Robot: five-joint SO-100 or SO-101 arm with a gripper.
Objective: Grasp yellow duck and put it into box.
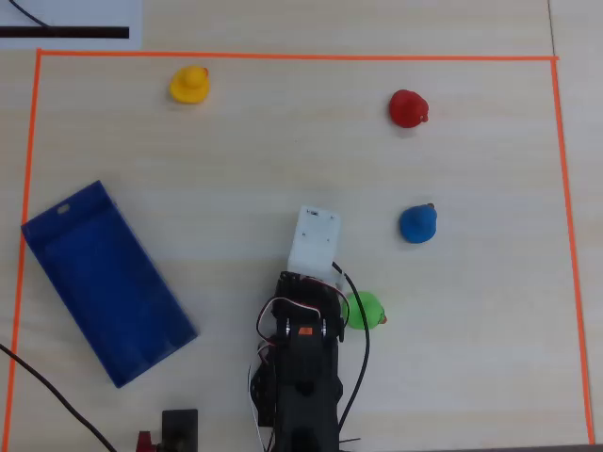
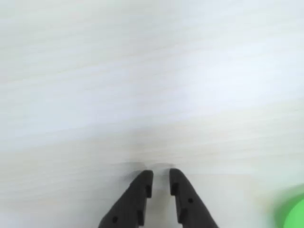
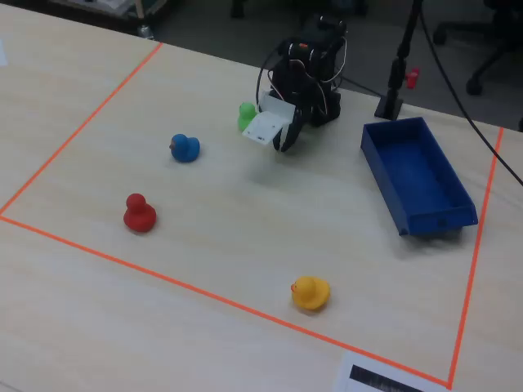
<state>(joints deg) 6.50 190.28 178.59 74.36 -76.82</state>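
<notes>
Right now the black two-finger gripper [image 2: 161, 178] hangs over bare pale wood with its jaws nearly closed, only a thin slit between the tips, and nothing is held in it. In the overhead view the black arm [image 1: 303, 367] is folded near the bottom edge, its white wrist housing [image 1: 315, 238] pointing up the light wooden table [image 1: 264, 151]. The small yellow rubber duck [image 1: 189, 85] sits well apart from the arm, near the top left of the orange tape rectangle [image 1: 283, 56]. The open blue plastic box [image 1: 105, 280] lies empty and slanted at the left. A green duck [image 1: 365, 310] sits just beside the arm, a blue duck [image 1: 417, 223] and a red duck [image 1: 408, 108] farther right.
</notes>
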